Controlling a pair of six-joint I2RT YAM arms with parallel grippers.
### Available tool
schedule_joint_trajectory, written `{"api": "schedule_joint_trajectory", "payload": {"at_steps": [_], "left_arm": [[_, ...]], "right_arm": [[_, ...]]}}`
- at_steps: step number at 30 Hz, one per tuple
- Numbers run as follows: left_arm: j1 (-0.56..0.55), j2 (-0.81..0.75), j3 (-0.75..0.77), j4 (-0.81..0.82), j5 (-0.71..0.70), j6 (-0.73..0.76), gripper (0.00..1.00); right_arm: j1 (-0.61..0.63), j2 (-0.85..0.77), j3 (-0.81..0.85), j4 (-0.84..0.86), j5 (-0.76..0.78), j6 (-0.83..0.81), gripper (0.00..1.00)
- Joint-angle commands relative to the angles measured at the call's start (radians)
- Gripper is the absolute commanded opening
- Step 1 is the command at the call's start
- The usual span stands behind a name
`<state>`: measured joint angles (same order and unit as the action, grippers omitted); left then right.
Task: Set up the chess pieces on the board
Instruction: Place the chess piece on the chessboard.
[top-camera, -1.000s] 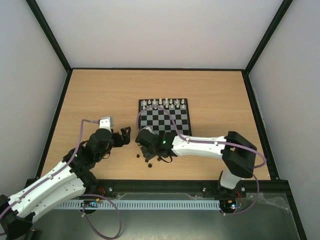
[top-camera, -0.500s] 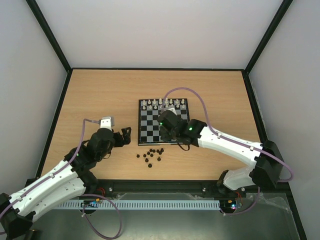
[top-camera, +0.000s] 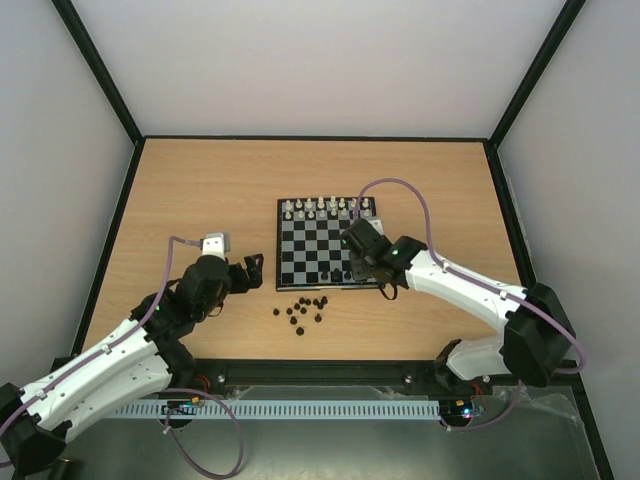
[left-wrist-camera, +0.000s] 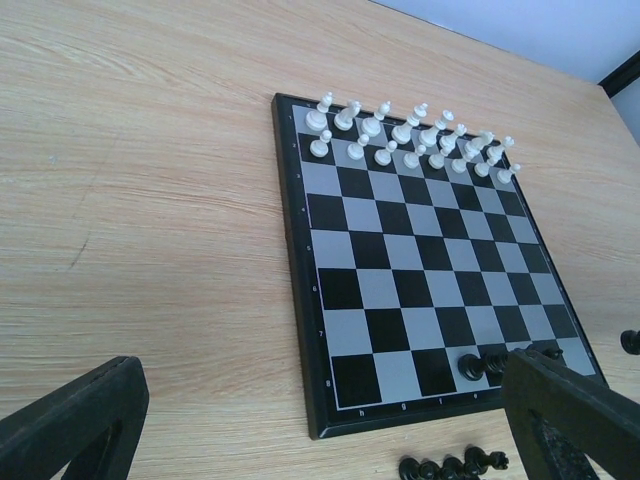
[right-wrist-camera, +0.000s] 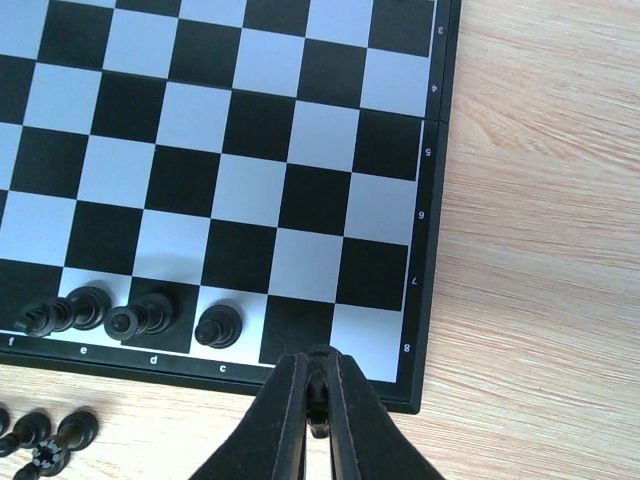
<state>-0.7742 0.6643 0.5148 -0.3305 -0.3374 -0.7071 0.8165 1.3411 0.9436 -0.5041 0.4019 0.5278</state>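
Checked the board, lying flat on the table. Found its far two rows filled with white pieces. Counted three black pieces standing on the near back row, side by side on the squares lettered e, d and c. Saw none on the row ahead of them. Located the other black ones in a loose cluster on the table just off the board's near edge, well outnumbering those placed.

Found the right gripper pinched tight over the near border by the b square, next to the placed three. Appears clamped on one small dark piece, though too little of it shows to confirm. Found the left gripper spread wide and holding nothing, hovering near the board's left near corner.

Judged the task barely begun: three of the back row seated and a fourth probably due beside them. Rated the rest of that row and the whole pawn row as outstanding, to be fed from the cluster.
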Motion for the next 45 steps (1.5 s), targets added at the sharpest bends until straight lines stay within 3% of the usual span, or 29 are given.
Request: {"api": "schedule_joint_trajectory", "payload": {"at_steps": [1,35,41,45], "left_arm": [[-0.002,-0.001,-0.013,0.022,-0.003,-0.005,1.00],[-0.002,-0.008,-0.025,0.020,-0.011,-0.003,0.99],[-0.002,-0.003,-0.025,0.024,-0.009,-0.003,1.00],[-0.002,-0.004,-0.025,0.024,-0.009,-0.004,0.99]], "right_arm": [[-0.010,0.035,-0.020,-0.014,-0.003,0.011,0.07],[-0.057,0.187,-0.061,0.131,-0.110,-0.009,0.07],[-0.057,0.182,-0.064,0.128,-0.111,-0.008,0.14],[-0.057,0.162,-0.062,0.118,-0.111,-0.006,0.28]]}}
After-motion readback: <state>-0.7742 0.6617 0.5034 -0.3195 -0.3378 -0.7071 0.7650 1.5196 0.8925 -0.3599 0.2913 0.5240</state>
